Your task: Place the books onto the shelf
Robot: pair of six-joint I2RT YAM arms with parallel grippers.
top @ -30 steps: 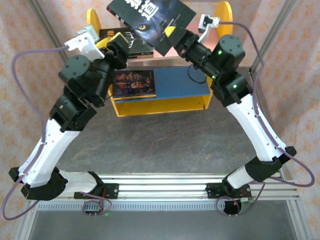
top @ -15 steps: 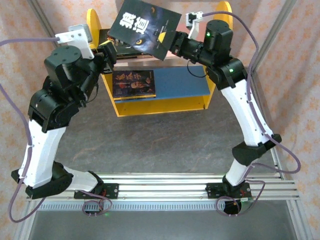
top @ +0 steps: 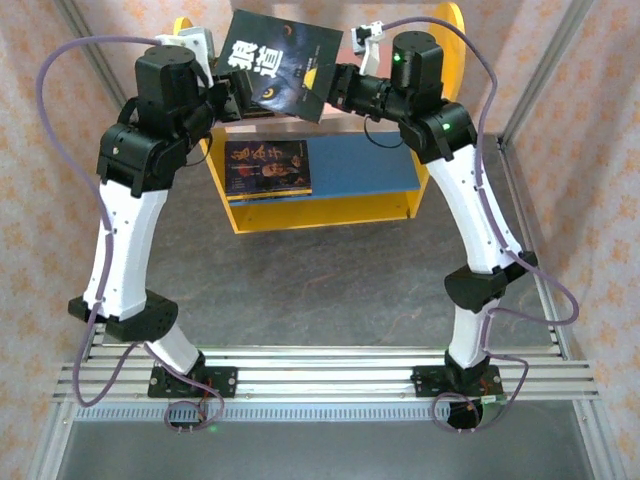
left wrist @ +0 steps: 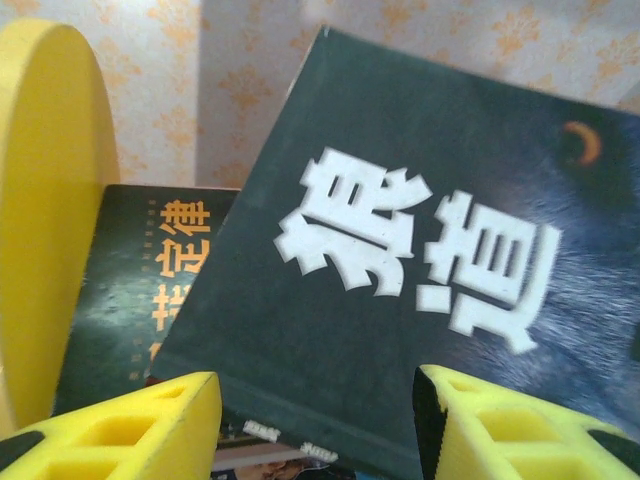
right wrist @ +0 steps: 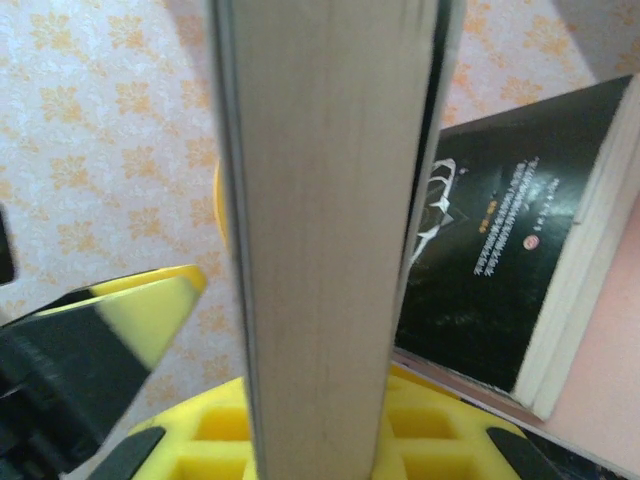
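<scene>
Raised book (top: 283,60) above shelf (top: 330,212) top, second book (left wrist: 140,290) beneath it, third book (top: 267,167) on lower board (top: 365,165), left

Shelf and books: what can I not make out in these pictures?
- Top view: the held dark book hides much of the upper level of the shelf, so books there cannot be counted.
- Right wrist view: the dark book is edge-on, so its cover is hidden.
- Left wrist view: the bottom edge cuts off the left tool; the dark book covers half of the green book.
</scene>
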